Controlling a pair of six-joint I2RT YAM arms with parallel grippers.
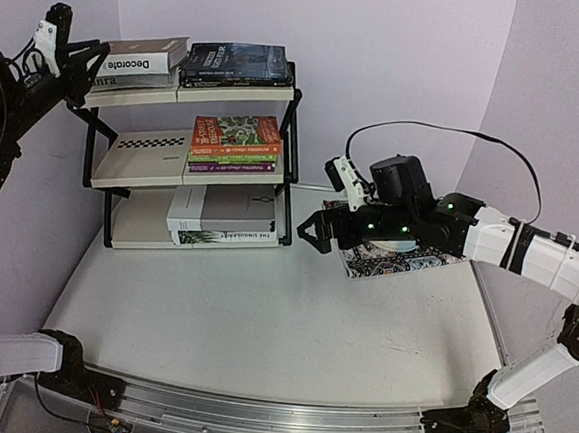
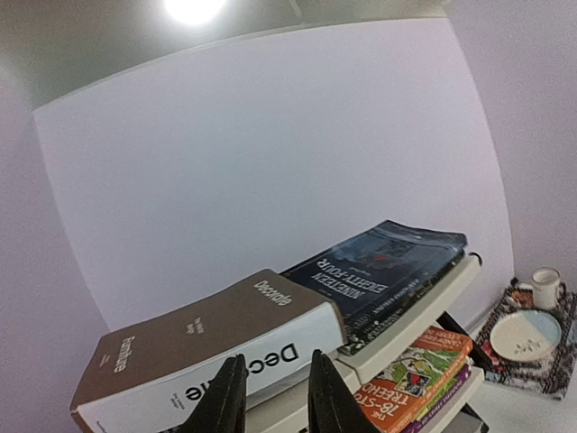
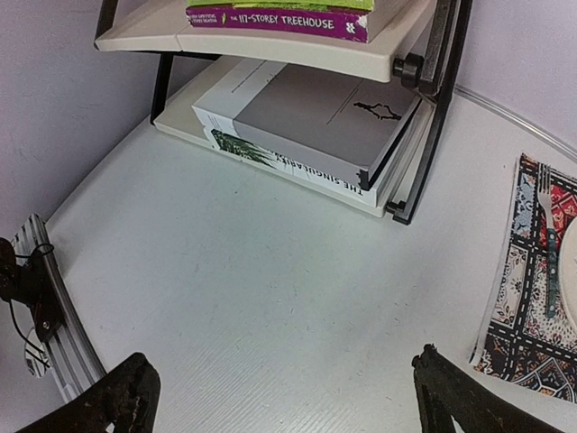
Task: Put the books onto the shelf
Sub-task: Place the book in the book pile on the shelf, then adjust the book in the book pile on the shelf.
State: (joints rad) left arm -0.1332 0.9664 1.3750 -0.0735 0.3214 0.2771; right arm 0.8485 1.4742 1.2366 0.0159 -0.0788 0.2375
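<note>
The shelf [image 1: 295, 127] stands at the back left, a black-framed rack with cream tiers. Its top tier bears a brown-and-white book titled Decorate [image 1: 146, 60] and dark novels [image 1: 236, 64]. Orange, green and purple Treehouse books [image 1: 235, 142] are stacked on the middle tier. Large grey and white palm-leaf books [image 1: 224, 216] lie on the bottom tier. My left gripper [image 1: 81, 65] hovers at the top tier's left end, just short of the Decorate spine [image 2: 234, 361]; its jaws [image 2: 275, 388] stand narrowly apart with nothing between them. My right gripper [image 1: 318, 234] hangs wide open and empty above the bare table [image 3: 284, 397], right of the shelf.
A patterned placemat [image 1: 396, 260] lies at the back right under the right arm, with a plate [image 2: 527, 334], a mug [image 2: 545, 287] and a fork [image 3: 548, 262] on it. The purple walls stand close behind the shelf. The aluminium rail [image 1: 283, 422] runs along the near edge.
</note>
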